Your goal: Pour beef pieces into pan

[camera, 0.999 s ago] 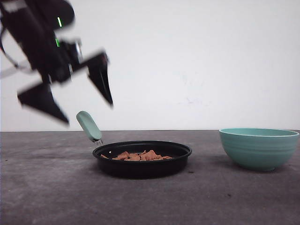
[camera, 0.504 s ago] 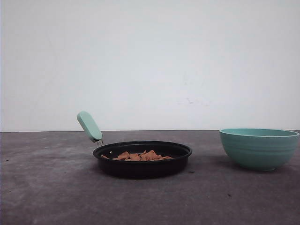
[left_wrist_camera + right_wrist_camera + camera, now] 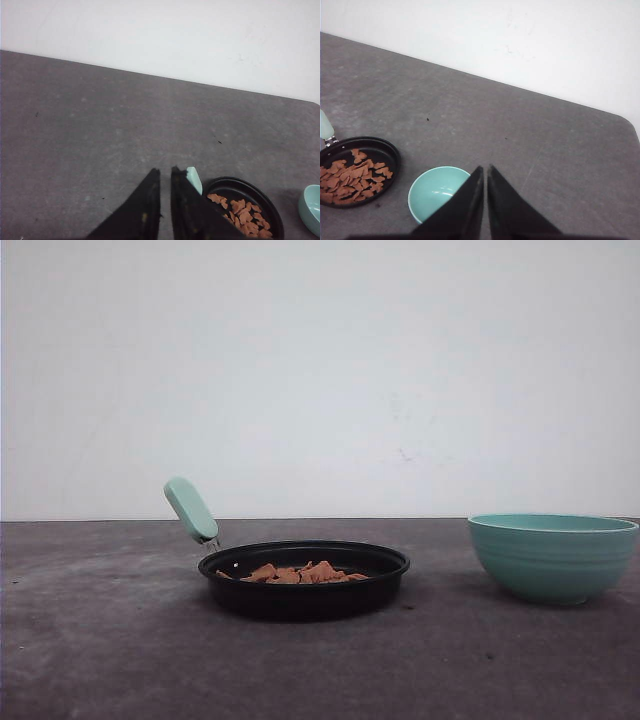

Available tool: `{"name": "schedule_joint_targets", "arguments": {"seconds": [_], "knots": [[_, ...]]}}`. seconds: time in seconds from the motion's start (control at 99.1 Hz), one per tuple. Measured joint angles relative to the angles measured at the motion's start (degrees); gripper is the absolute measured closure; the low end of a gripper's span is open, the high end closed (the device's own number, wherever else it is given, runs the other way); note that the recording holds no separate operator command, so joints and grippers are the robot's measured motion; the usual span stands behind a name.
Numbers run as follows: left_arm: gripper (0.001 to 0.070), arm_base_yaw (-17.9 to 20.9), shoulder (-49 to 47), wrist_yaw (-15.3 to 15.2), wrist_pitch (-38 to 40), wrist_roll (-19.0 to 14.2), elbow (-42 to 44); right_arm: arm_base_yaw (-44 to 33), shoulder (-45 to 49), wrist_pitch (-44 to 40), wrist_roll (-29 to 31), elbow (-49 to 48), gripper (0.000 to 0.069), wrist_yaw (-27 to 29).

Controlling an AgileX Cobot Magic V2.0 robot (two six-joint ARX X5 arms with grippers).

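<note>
The black pan sits on the grey table with its mint-green handle angled up to the left. The beef pieces lie heaped inside it. From the left wrist view, the pan and beef pieces lie below and to one side of my left gripper, which hangs high over the table, shut and empty. My right gripper is also shut and empty, raised above the table beside the teal bowl. The pan with beef pieces shows there too.
The teal ribbed bowl stands empty to the right of the pan. A white wall runs along the back of the table. Bare table surface lies to the left of the pan and in front of it.
A second ago my left arm hung open-jawed above the pan handle in the front view; it has since lifted out of that view. Pan, beef and bowl have not moved.
</note>
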Motion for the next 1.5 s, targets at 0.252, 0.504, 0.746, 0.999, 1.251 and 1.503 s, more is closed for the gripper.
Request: {"name": "schedule_joint_targets", "arguments": {"seconds": [0.252,0.504,0.746,0.999,1.251,1.503], "knots": [[0.0697,0.0,-0.9,-0.1,0.7,0.0,0.0,0.0,0.0,0.0,-0.1,0.0,0.0681,0.0],[0.0697,0.0,-0.9,-0.1,0.9,0.0,0.0,0.0,-0.2,0.0,-0.1,0.0,0.0681,0.0],[0.0697,0.0,-0.9,-0.1,0.8,0.0,0.0,-0.3,-3.9,2.3,0.0,-2.9,0.0681,4.1],[0.0697,0.0,-0.9,-0.2,0.9,0.0,0.0,-6.3,-8.7,28.3,1.7,-28.1,0.0682,7.7],[0.0697,0.0,-0.9,-0.2,0.9,0.0,0.0,-12.3,-18.9,29.7,6.6,-47.3,0.0683,-4.6],[0.0697,0.0,-0.9,-0.2,0.9,0.0,0.0,-17.4,-20.6,31.9,9.0,-50.2,0.0683,-9.9]]}}
